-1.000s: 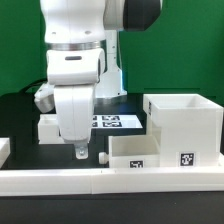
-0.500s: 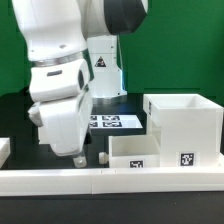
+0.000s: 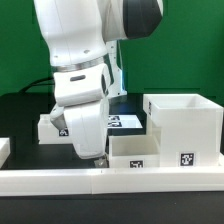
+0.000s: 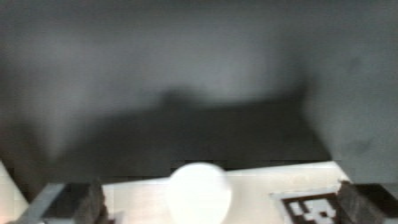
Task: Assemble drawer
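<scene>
The tall boxy housing (image 3: 185,125) stands at the exterior view's right. A low knobbed tray (image 3: 133,151) sits against its left side, with its knob toward my gripper. A second tray (image 3: 48,126) lies behind the arm on the left, partly hidden. My gripper (image 3: 96,156) is low at the front tray's knob end. In the blurred wrist view my gripper (image 4: 210,206) is open. The white knob (image 4: 196,192) sits between the dark fingers (image 4: 64,205), apart from them. A tag (image 4: 317,210) on the tray shows beside the knob.
The marker board (image 3: 118,122) lies flat behind the trays. A long low white border bar (image 3: 110,181) runs along the front edge. A small white piece (image 3: 4,149) sits at the exterior view's far left. The white robot base stands at the back.
The arm swung toward the exterior view's left, then back right. The gripper has come down to the front tray's knob, where before it hung left of it.
</scene>
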Robot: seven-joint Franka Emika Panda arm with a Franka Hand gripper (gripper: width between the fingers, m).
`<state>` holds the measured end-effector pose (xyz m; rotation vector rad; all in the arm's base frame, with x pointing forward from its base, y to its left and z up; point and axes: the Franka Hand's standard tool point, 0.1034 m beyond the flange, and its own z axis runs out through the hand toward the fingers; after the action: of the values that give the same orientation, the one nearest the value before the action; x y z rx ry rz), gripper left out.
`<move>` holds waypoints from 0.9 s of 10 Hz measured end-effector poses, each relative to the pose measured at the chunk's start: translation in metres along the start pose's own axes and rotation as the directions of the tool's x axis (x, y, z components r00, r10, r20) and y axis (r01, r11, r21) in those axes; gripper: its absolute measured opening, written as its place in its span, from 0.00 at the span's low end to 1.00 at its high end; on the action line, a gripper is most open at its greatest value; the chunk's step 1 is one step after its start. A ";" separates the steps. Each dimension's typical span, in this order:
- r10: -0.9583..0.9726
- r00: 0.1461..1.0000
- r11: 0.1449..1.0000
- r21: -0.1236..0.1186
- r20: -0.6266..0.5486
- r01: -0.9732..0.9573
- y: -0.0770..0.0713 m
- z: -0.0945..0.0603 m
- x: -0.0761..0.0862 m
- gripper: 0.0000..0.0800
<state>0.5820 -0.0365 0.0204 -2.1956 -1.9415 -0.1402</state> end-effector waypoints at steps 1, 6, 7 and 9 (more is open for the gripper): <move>0.001 1.000 1.000 0.000 0.000 -0.001 0.000 0.000 -0.001 0.81; -0.025 1.000 1.000 0.018 -0.008 0.025 -0.001 0.002 0.019 0.81; -0.023 1.000 0.999 0.026 0.012 0.023 -0.001 0.001 0.019 0.81; -0.027 0.999 0.999 0.027 0.030 0.026 -0.001 0.001 0.018 0.81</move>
<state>0.5836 -0.0184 0.0230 -2.1681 -1.9779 -0.0851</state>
